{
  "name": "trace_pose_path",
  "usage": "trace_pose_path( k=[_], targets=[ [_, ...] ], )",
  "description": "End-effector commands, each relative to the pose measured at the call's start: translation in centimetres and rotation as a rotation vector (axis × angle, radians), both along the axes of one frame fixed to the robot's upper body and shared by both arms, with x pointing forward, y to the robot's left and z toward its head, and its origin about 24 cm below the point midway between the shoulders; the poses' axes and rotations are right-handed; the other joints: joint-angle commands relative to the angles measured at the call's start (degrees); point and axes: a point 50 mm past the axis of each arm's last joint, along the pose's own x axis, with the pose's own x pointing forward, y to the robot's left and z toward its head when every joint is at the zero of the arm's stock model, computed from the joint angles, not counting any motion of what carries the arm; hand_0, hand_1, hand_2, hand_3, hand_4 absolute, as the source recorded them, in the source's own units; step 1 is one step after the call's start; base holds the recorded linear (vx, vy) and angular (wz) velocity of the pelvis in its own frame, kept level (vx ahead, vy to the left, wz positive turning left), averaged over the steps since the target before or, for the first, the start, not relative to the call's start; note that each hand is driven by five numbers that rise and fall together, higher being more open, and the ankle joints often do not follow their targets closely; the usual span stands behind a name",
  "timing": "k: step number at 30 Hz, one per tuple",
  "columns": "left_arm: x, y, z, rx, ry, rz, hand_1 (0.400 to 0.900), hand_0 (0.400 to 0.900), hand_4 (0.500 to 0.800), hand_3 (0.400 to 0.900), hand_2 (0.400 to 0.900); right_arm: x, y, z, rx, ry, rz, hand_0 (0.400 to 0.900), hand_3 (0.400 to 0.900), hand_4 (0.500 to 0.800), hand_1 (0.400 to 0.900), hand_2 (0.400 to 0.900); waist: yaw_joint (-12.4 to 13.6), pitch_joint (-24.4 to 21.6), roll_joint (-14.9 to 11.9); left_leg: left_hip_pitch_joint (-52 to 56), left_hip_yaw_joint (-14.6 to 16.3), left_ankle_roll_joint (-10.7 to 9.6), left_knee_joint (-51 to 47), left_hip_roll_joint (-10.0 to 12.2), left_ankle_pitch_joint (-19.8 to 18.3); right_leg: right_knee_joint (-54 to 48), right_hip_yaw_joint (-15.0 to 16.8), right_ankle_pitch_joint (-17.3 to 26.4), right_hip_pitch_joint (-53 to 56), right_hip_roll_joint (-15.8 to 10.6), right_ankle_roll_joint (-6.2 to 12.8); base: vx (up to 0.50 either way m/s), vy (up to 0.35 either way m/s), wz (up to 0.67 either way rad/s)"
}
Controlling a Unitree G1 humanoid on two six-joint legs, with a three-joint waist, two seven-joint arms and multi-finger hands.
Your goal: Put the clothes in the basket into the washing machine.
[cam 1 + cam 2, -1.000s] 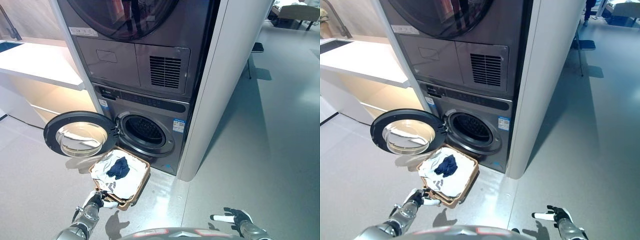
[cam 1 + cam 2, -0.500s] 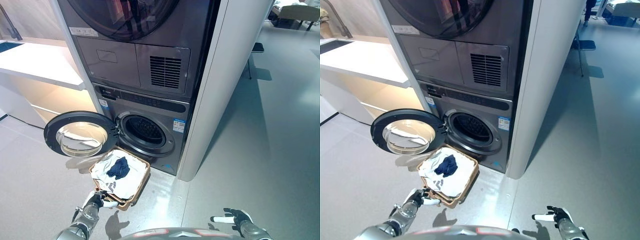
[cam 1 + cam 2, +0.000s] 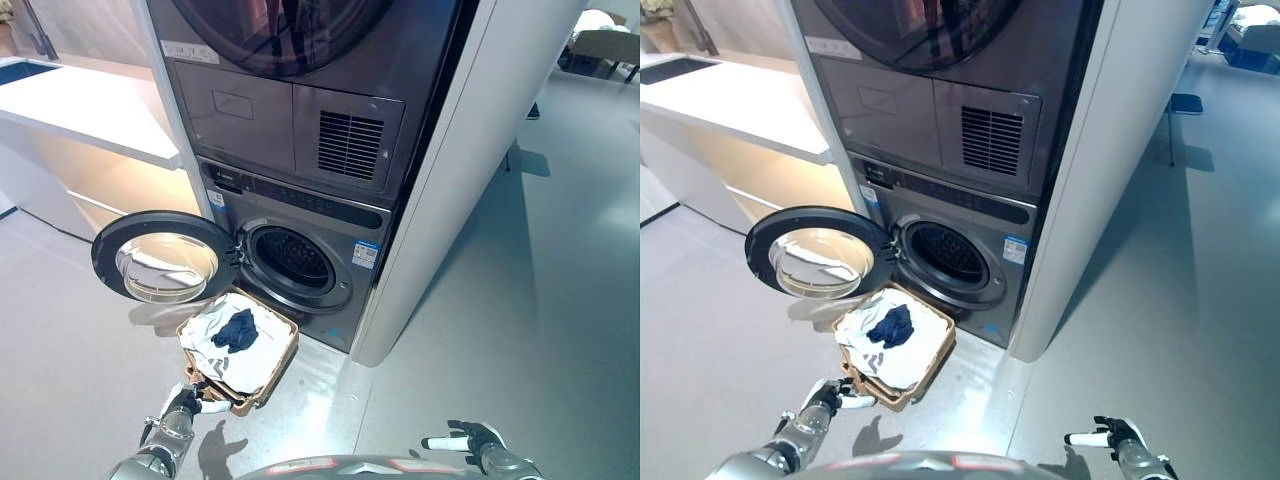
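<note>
A brown wicker basket (image 3: 286,351) stands on the floor in front of the washing machine (image 3: 300,262). It holds white clothes (image 3: 222,350) with a dark blue garment (image 3: 236,329) on top. The machine's round door (image 3: 160,268) is swung open to the left, and the drum opening (image 3: 294,260) looks dark. My left hand (image 3: 183,406) is low at the basket's near corner, with a white-tipped finger stretched towards the rim. Over the floor at the lower right, my right hand (image 3: 468,439) is open and holds nothing.
A dryer (image 3: 300,70) is stacked on the washer, inside a white cabinet whose side panel (image 3: 470,150) stands to the right. A white counter (image 3: 80,105) runs along the left. Grey floor (image 3: 540,300) spreads to the right.
The camera has shifted a little, so the whole picture has moved. The basket, the clothes and both hands keep their places.
</note>
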Motion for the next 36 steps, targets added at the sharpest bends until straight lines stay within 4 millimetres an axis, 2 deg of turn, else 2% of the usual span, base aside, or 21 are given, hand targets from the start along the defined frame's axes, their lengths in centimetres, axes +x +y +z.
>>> trace_pose_path(
  k=[1, 4, 6, 7, 8, 11, 14, 19, 25, 27, 30, 31, 32, 33, 34, 36],
  targets=[
    [4.9, 1.4, 2.7, 0.048, -0.151, 0.01, 0.9, 0.9, 0.8, 0.9, 0.9, 1.8, -2.3, 1.4, -0.076, -0.045, -0.033, 0.9, 0.9, 0.8, 0.9, 0.9, -1.3, 1.3, -0.2, -2.4, 3.4, 3.5, 0.0, -3.8, -0.8, 6.1, -2.3, -2.3, 1.0, -1.5, 2.95, 0.06, 0.224, -0.05],
    [5.7, 1.1, 3.0, 0.036, -0.173, -0.008, 0.9, 0.9, 0.8, 0.9, 0.9, 1.0, -2.6, 1.3, -0.08, -0.015, -0.045, 0.9, 0.9, 0.8, 0.9, 0.9, -1.2, 2.7, -0.4, -3.8, 3.1, 5.6, 5.2, -5.2, -4.0, 12.6, -1.3, -2.9, -0.7, -3.8, 2.99, 0.01, 0.241, 0.0],
    [6.0, 1.0, 3.3, 0.037, -0.184, -0.027, 0.9, 0.9, 0.8, 0.9, 0.9, 0.9, -2.7, 1.3, -0.08, -0.018, -0.053, 0.9, 0.9, 0.8, 0.9, 0.9, -1.1, 3.9, -0.3, -4.5, 2.8, 7.3, 7.6, -6.4, -5.4, 20.3, -0.2, -1.3, -3.8, -5.3, 2.76, -0.01, 0.205, 0.05],
    [6.0, 1.0, 3.3, 0.037, -0.184, -0.027, 0.9, 0.9, 0.8, 0.9, 0.9, 0.9, -2.7, 1.3, -0.08, -0.018, -0.053, 0.9, 0.9, 0.8, 0.9, 0.9, -1.1, 3.9, -0.3, -4.5, 2.8, 7.3, 7.6, -6.4, -5.4, 20.3, -0.2, -1.3, -3.8, -5.3, 2.76, 0.03, 0.271, 0.33],
    [6.6, 0.8, 3.6, 0.047, -0.195, -0.059, 0.9, 0.9, 0.8, 0.9, 0.9, 0.8, -2.6, 1.2, -0.076, -0.026, -0.066, 0.9, 0.9, 0.8, 0.9, 0.9, -1.9, 5.4, -0.2, -3.7, 1.5, 8.5, 8.0, -7.5, -5.6, 27.7, 1.8, 1.6, -6.4, -6.0, 1.7, 0.04, 0.244, 0.49],
    [6.8, 1.3, 3.9, 0.074, -0.188, -0.084, 0.9, 0.9, 0.8, 0.9, 0.9, 0.2, -2.1, 0.8, -0.056, -0.022, -0.095, 0.9, 0.9, 0.8, 0.9, 0.9, -3.0, 6.2, -0.1, -2.5, -0.3, 9.0, 7.6, -7.8, -5.9, 31.9, 6.3, 2.7, -10.5, -4.6, 0.64, 0.08, 0.191, 0.42],
    [7.5, 1.5, 4.4, 0.086, -0.217, -0.084, 0.9, 0.9, 0.8, 0.9, 0.9, 0.0, -1.8, 0.7, -0.047, -0.018, -0.1, 0.9, 0.9, 0.8, 0.9, 0.9, -3.7, 7.0, 0.4, -1.8, -1.9, 8.9, 7.9, -7.9, -6.6, 26.7, 9.4, 2.7, -14.1, -3.8, 0.74, 0.1, 0.06, 0.34],
    [8.0, 1.6, 4.8, 0.103, -0.233, -0.094, 0.9, 0.9, 0.8, 0.9, 0.9, -0.4, -1.5, 0.5, -0.036, -0.023, -0.113, 0.9, 0.9, 0.8, 0.9, 0.9, -5.5, 8.3, -1.3, 0.7, -4.7, 8.1, 8.1, -9.0, -8.9, 8.4, 15.4, 8.3, -16.4, -2.2, 4.31, 0.18, -0.013, 0.36],
    [7.8, 1.5, 4.5, 0.117, -0.214, -0.118, 0.9, 0.9, 0.8, 0.9, 0.9, -1.9, -0.9, -0.1, -0.018, 0.002, -0.14, 0.9, 0.9, 0.8, 0.9, 0.9, -7.7, 8.2, -3.4, 5.0, -8.4, 7.6, 8.0, -9.4, -11.3, 2.6, 19.2, 10.7, -17.1, 1.5, 6.17, 0.24, -0.057, 0.48],
    [7.7, 1.2, 4.4, 0.116, -0.204, -0.131, 0.9, 0.9, 0.8, 0.9, 0.9, -2.5, -0.9, -0.2, -0.016, 0.017, -0.15, 0.9, 0.9, 0.8, 0.9, 0.9, -8.1, 8.0, -3.7, 7.2, -10.0, 7.2, 6.7, -9.0, -11.1, 2.2, 18.1, 11.1, -16.9, 2.5, 6.17, 0.28, -0.123, 0.49],
    [7.8, 0.7, 4.2, 0.116, -0.19, -0.16, 0.9, 0.9, 0.8, 0.9, 0.9, -2.7, -1.1, -0.1, -0.028, 0.023, -0.138, 0.9, 0.9, 0.8, 0.9, 0.9, -8.4, 6.8, -3.7, 10.5, -11.4, 6.2, 5.4, -8.1, -11.3, 4.4, 11.7, 10.3, -16.9, 3.4, 5.09, 0.33, -0.17, 0.39],
    [7.7, 0.7, 4.2, 0.118, -0.185, -0.164, 0.9, 0.9, 0.8, 0.9, 0.9, -2.8, -1.1, -0.1, -0.034, 0.028, -0.127, 0.9, 0.9, 0.8, 0.9, 0.9, -8.1, 5.9, -3.3, 11.8, -11.4, 5.6, 5.5, -7.3, -11.1, 5.8, 8.4, 8.1, -16.5, 4.3, 3.9, 0.34, -0.208, 0.28],
    [7.7, 0.4, 4.0, 0.111, -0.177, -0.162, 0.9, 0.9, 0.8, 0.9, 0.9, -3.0, -1.4, 0.0, -0.044, 0.031, -0.125, 0.9, 0.9, 0.8, 0.9, 0.9, -8.4, 5.2, -2.9, 11.2, -11.5, 5.1, 6.7, -6.4, -10.7, 6.2, 8.1, 6.9, -16.4, 4.7, 2.67, 0.39, -0.238, 0.5],
    [7.7, -0.1, 3.9, 0.104, -0.175, -0.176, 0.9, 0.9, 0.8, 0.9, 0.9, -3.1, -1.6, 0.1, -0.048, 0.025, -0.131, 0.9, 0.9, 0.8, 0.9, 0.9, -9.5, 4.6, -2.1, 10.9, -11.7, 4.1, 7.7, -5.4, -8.1, 6.4, 10.8, 7.1, -16.2, 6.9, 2.02, 0.35, -0.221, 0.41],
    [8.0, -0.3, 3.9, 0.102, -0.179, -0.175, 0.9, 0.9, 0.8, 0.9, 0.9, -3.2, -1.9, 0.1, -0.058, 0.03, -0.133, 0.9, 0.9, 0.8, 0.9, 0.9, -9.3, 4.4, -1.7, 10.7, -11.7, 2.9, 8.5, -4.6, -6.9, 8.2, 10.0, 5.6, -16.1, 7.5, 1.87, 0.37, -0.228, 0.36],
    [8.3, -1.1, 3.9, 0.094, -0.181, -0.194, 0.9, 0.9, 0.8, 0.9, 0.9, -3.2, -2.0, 0.2, -0.068, 0.045, -0.112, 0.9, 0.9, 0.8, 0.9, 0.9, -9.9, 3.6, -0.9, 10.8, -12.5, 1.7, 10.4, -3.0, -4.3, 11.3, 7.9, 3.6, -16.6, 8.4, 1.02, 0.39, -0.226, 0.26]
  ],
)
